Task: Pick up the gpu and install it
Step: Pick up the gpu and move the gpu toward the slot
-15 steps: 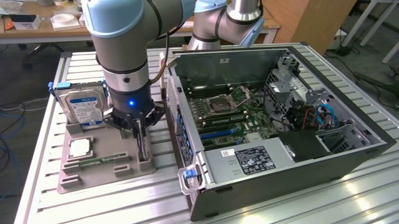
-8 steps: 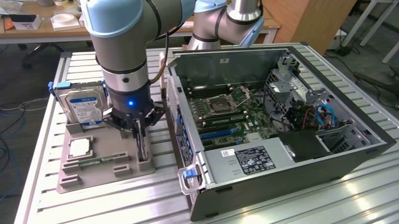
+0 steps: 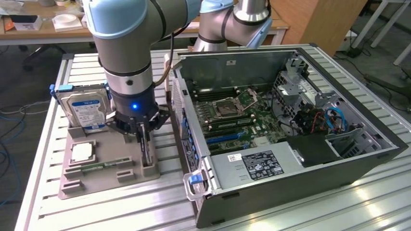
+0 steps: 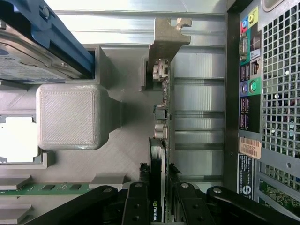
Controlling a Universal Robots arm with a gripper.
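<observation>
Now the claw (image 4: 158,199) is clamped on the gpu (image 4: 162,117), edge-on in the gray tray (image 3: 96,179) at the exterior view's left; best lift straight up, no twisting.

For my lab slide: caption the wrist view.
Gripper jaws closed on the edge-on gpu, standing in its gray holder beside the computer case.

Grey arm (image 3: 132,57), pale-blue caps (image 3: 106,14), black fingers (image 4: 136,206)

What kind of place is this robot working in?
Probably a robotics lab or test workshop: an industrial arm whose gripper grips the gpu in a grey parts fixture, an open computer case on a slatted metal table, and cluttered desks behind.
</observation>
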